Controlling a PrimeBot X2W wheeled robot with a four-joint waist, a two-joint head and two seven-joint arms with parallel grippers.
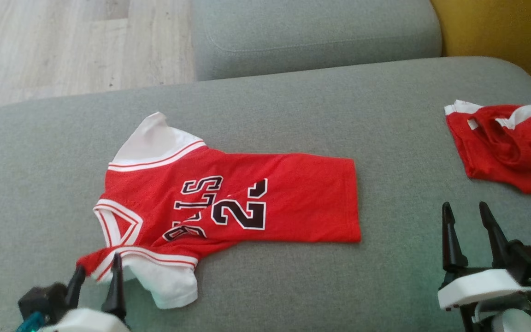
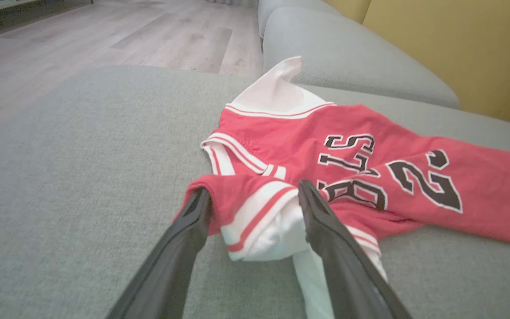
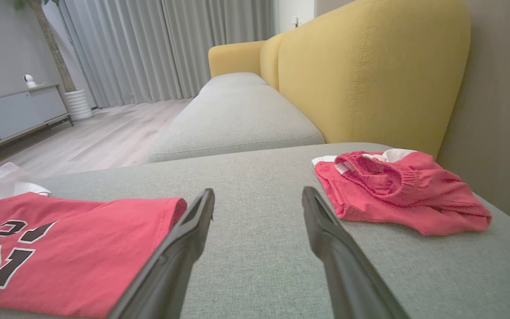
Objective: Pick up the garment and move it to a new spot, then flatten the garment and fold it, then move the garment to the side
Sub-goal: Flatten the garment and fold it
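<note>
Though lying mostly flat, garment (image 1: 247, 203): red jersey with white sleeves on the grey sofa seat (image 1: 293, 101), toward 9 o'clock from the middle of the head view; collar end toward 8 o'clock, hem toward 3 o'clock; near shoulder folded over.
Left hand (image 1: 99, 263): at 7 o'clock, low, leaning toward 1 o'clock; fingers spread wide, straddling the folded shoulder and white sleeve (image 1: 168, 286), pinching nothing.
Right hand (image 1: 464, 206): at 4 o'clock, fingers pointing to 12 o'clock, spread wide, empty, apart from the hem.
Red bundle (image 1: 510, 147): crumpled at 2 o'clock, well apart from the jersey.
</note>
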